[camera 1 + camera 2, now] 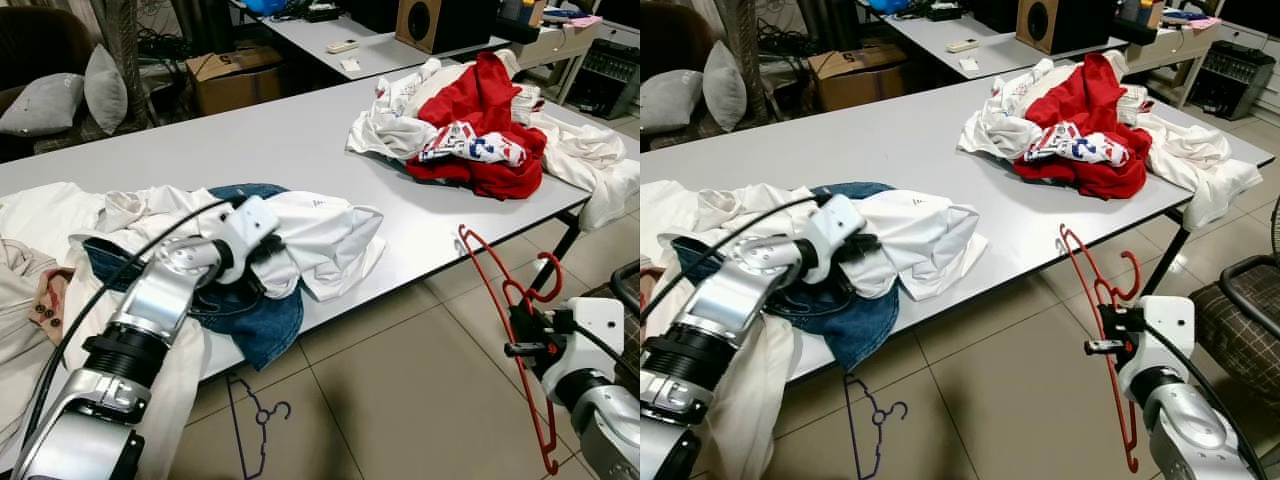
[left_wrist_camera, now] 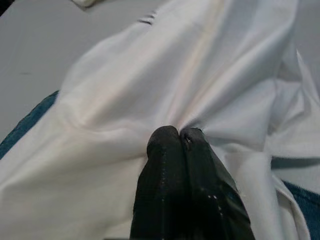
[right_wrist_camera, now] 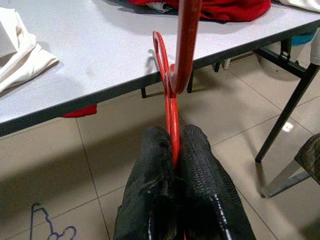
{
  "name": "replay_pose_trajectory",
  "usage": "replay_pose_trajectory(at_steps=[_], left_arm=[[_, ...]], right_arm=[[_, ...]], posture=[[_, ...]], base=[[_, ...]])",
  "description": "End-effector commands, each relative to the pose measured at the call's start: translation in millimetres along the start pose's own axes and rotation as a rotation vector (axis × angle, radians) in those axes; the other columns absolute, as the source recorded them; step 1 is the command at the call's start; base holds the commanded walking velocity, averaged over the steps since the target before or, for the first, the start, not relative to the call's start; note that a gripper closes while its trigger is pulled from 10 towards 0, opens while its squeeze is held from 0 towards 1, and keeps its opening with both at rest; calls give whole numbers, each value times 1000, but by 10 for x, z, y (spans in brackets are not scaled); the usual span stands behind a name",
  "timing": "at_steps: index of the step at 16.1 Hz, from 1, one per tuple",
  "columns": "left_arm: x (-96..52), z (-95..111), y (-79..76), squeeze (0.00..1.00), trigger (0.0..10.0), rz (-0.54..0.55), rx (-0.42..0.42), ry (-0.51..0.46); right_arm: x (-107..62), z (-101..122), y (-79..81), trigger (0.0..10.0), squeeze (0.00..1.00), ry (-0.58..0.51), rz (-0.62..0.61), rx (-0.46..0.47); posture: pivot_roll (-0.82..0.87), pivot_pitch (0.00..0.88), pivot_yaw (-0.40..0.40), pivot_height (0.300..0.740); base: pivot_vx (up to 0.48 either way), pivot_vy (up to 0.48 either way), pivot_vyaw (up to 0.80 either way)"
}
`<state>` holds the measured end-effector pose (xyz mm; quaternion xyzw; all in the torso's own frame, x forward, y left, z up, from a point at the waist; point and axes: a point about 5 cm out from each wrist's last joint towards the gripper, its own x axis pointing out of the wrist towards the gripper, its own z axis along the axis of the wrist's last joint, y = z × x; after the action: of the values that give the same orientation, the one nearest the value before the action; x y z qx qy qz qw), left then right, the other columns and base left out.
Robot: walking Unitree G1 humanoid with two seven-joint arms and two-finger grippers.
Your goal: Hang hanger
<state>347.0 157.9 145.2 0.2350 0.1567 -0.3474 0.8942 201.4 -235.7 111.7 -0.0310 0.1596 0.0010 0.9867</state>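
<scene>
Now left hand (image 2: 179, 134) pinching white shirt (image 2: 165, 85); right hand (image 3: 172, 150) clamping red hanger (image 3: 172, 100)

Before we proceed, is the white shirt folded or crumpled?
Crumpled: the white shirt lies bunched on the jeans, pinched by the left gripper.

Table (image 1: 300, 150): long grey top running from 8 o'clock to 2 o'clock.
Clothes pile (image 1: 480, 125): red and white, heaped at the table's 2 o'clock end.
Jeans (image 1: 255, 320): blue denim drooping over the near edge.
Cardboard box (image 1: 232, 75): on the floor behind, at 11 o'clock.
Grey cushions (image 1: 70, 98): at 10 o'clock.
Speaker (image 1: 420, 20): on the far desk, at 1 o'clock.
</scene>
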Motion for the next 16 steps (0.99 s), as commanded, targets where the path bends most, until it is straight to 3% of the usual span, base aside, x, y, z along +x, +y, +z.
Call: replay_pose_trajectory(at_steps=[1,3,4,6,7,8,9,10,12,16], left_arm=[[-35,108,106,0,0,24,-17,-49],[-67,260,203,0,0,36,-84,-138],[-105,476,297,0,0,42,-156,-261],[-342,1120,620,0,0,47,-352,-653],[-583,1367,904,0,0,117,-454,-828],[-731,1423,1082,0,0,185,-442,-845],[-747,1387,1111,0,0,206,-384,-794],[-722,1272,1115,0,0,219,-324,-703],[-636,1021,1041,0,0,209,-318,-608],[-595,822,1014,0,0,225,-270,-525]], right_arm=[[8,30,17,10000,0,-7,1,-2],[14,33,19,10000,0,-10,-1,0],[26,40,14,10000,0,-14,-4,1],[51,66,4,10000,0,-30,-10,2],[62,73,1,10000,0,-36,-15,5],[73,69,11,10000,0,-38,-14,8],[78,61,23,10000,0,-37,-11,10],[84,43,49,10000,0,-35,-7,13],[88,22,83,10000,0,-33,-2,21],[91,12,98,10000,0,-29,5,19]], posture=[[-172,0,57,740],[-171,0,61,740],[-168,0,60,740],[-156,0,57,740],[-149,0,57,740],[-143,0,57,740],[-143,0,57,740],[-138,0,62,740],[-134,0,63,740],[-133,0,63,740]], base=[[0,0,0],[0,0,0],[0,0,0],[0,0,0],[0,0,0],[0,0,0],[0,0,0],[0,0,0],[0,0,0],[0,0,0]])
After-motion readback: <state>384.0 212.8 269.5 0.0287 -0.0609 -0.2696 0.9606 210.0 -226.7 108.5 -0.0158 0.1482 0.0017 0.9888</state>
